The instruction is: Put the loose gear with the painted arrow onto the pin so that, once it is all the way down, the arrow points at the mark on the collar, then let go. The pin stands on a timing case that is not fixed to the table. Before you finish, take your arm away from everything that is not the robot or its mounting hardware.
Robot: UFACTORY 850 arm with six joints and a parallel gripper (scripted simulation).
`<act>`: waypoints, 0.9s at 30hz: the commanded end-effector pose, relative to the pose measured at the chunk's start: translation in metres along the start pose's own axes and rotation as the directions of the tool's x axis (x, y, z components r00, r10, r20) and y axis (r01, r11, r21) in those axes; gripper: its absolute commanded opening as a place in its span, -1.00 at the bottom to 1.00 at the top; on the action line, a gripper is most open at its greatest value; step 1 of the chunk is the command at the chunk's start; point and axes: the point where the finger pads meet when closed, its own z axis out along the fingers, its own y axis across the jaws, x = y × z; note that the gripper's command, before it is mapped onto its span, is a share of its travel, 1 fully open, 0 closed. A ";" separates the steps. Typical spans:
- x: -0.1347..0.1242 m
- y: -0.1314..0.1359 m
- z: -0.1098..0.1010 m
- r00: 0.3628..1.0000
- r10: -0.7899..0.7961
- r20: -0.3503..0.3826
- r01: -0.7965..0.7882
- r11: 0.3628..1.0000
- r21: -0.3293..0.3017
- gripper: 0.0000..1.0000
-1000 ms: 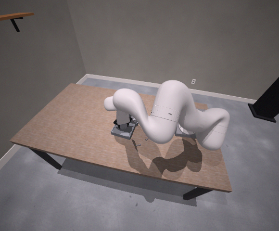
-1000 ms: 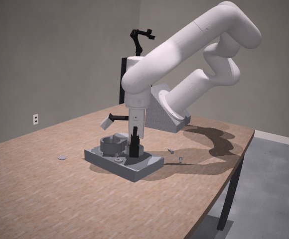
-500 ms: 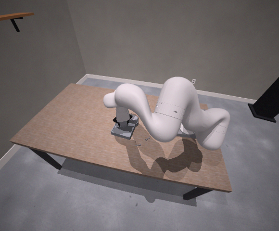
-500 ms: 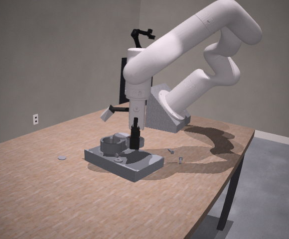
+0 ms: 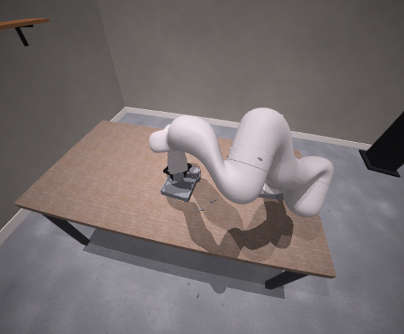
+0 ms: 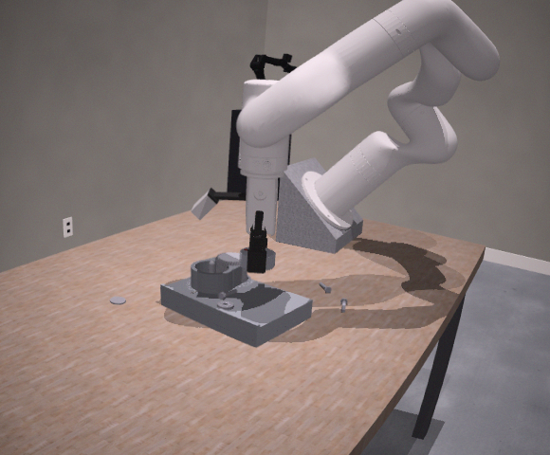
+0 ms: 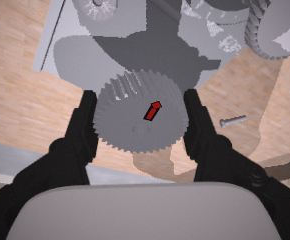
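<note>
My gripper (image 7: 140, 103) is shut on the loose grey gear (image 7: 141, 118), one black finger on each side of its toothed rim. The red arrow (image 7: 152, 110) on its face points up and to the right in the wrist view. The gear hangs a little above the edge of the grey timing case (image 6: 236, 305), beside the round collar (image 6: 214, 275). In the exterior view the gripper (image 6: 257, 258) stands just right of and behind the collar, with the pin inside it. The mark on the collar is too small to tell. In the top view the arm hides part of the case (image 5: 178, 188).
Two loose bolts (image 6: 324, 287) (image 6: 343, 304) lie on the table right of the case; one shows in the wrist view (image 7: 232, 120). A small flat disc (image 6: 118, 300) lies left of the case. The arm's grey wedge mount (image 6: 309, 215) stands behind. Another gear sits on the case.
</note>
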 end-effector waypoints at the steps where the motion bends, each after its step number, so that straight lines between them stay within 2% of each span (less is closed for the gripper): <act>1: 0.000 -0.001 -0.004 1.000 -0.001 -0.001 0.001 1.000 0.002 -1.00; 20: 0.001 0.000 -0.005 1.000 -0.001 -0.001 0.001 1.000 0.002 -1.00; 22: 0.020 0.011 -0.005 1.000 0.000 -0.002 0.000 1.000 0.001 -1.00; 25: 0.067 0.044 -0.005 1.000 0.000 -0.003 0.000 1.000 0.001 -1.00; 27: 0.085 0.058 -0.005 1.000 -0.001 -0.002 0.001 1.000 0.002 -1.00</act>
